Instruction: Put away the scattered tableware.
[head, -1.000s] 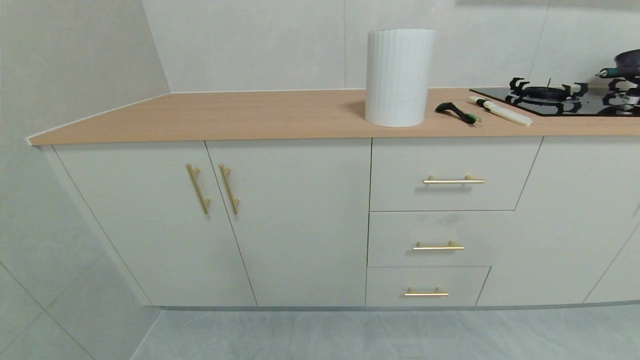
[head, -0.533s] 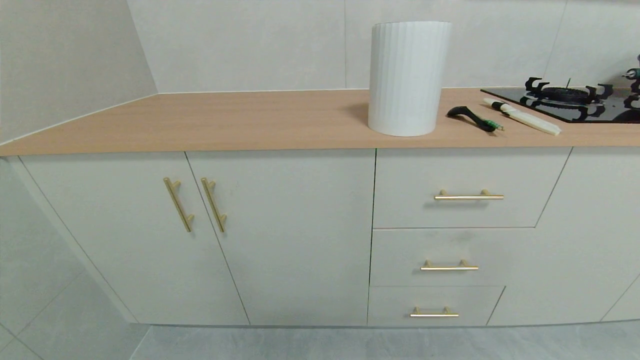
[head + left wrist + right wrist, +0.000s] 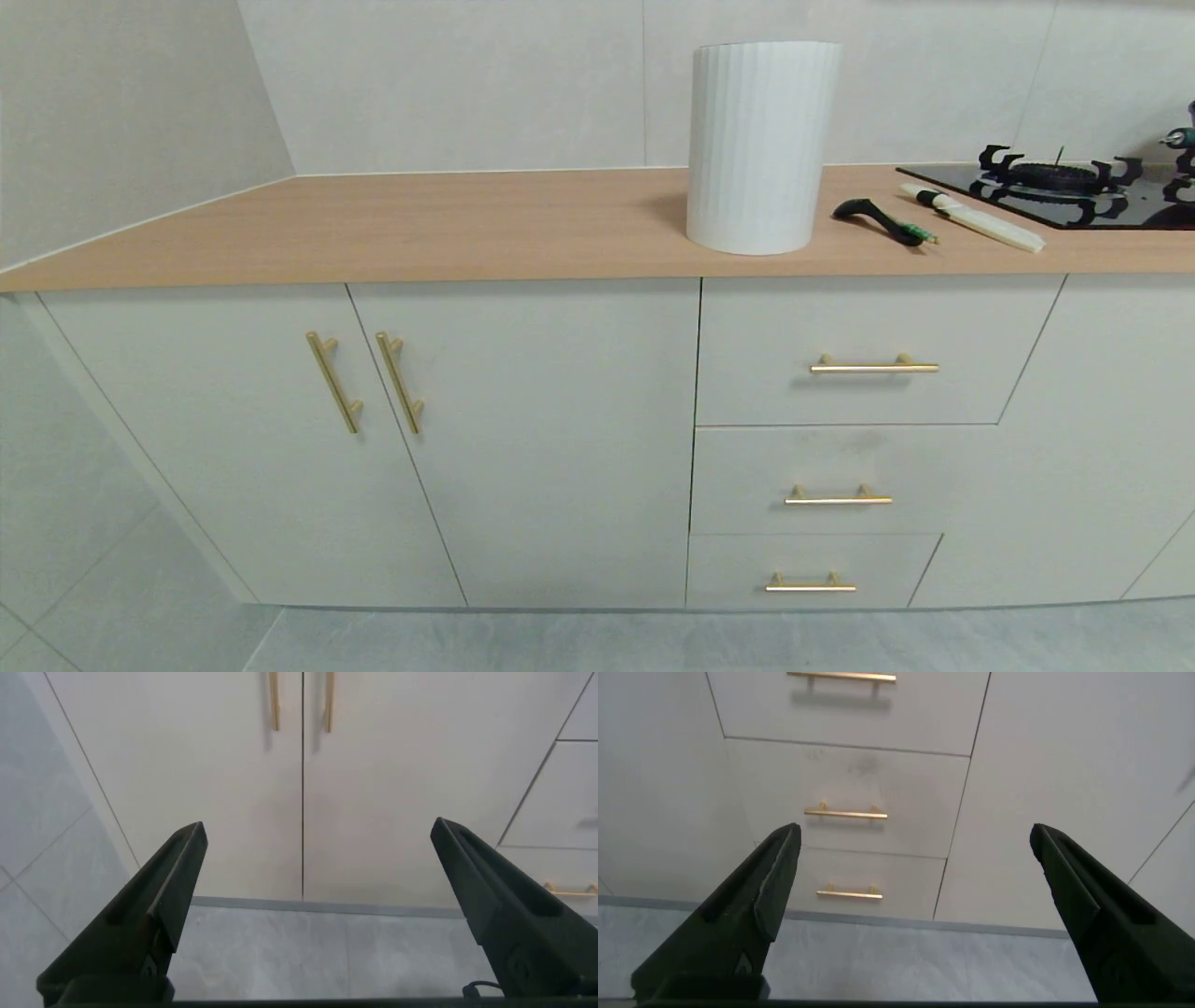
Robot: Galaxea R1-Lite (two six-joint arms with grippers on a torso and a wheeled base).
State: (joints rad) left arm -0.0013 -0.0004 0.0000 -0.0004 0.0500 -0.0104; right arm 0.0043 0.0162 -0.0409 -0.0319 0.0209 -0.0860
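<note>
Head view — white cylinder point(image 3: 761, 149) beside black utensil point(image 3: 878, 219), drawers point(image 3: 845, 322) below

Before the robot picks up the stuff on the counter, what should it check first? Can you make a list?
1. Left gripper open and empty: ok.
2. Right gripper open and empty: ok.
3. Black-handled utensil lying free on the countertop: ok.
4. White utensil lying free beside it: ok.
5. A drawer open to take them: not ok, all three drawers are shut.
6. Room inside the white ribbed container: cannot tell, its inside is hidden.
</note>
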